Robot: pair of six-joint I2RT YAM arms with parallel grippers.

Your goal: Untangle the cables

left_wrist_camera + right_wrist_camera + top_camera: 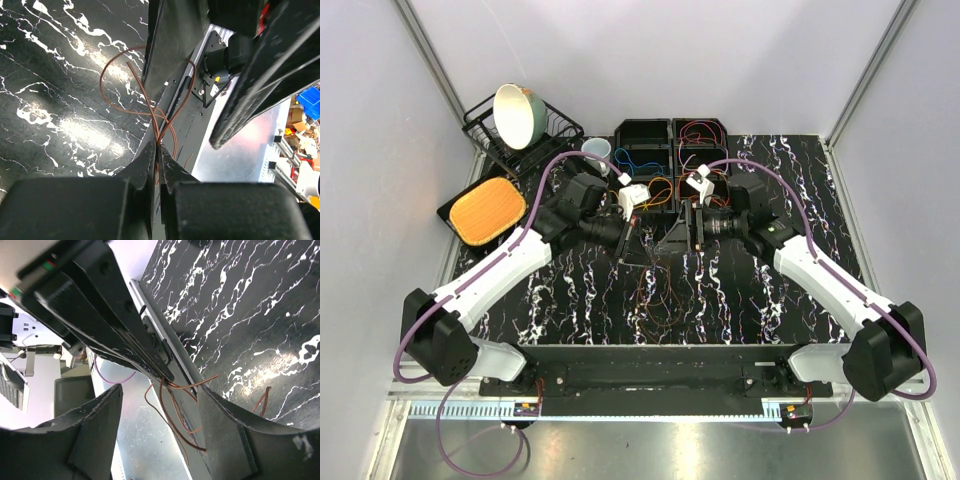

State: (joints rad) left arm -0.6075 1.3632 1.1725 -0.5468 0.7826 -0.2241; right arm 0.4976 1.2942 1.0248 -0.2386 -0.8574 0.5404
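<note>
Orange-brown cables (154,117), thin, looped, crossing, pinched in left gripper (159,149).

Top cam's high behind the arm bases (445,345), looking down on the whole black white-veined marble table (570,300). Wrist cams peer out super close between their own jaws, both catching that table and thin reddish-brown cables (157,135).

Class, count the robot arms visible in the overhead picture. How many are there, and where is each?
2. The left arm reaches in from bottom left; the right arm reaches in from bottom right. None seems hidden.
</note>
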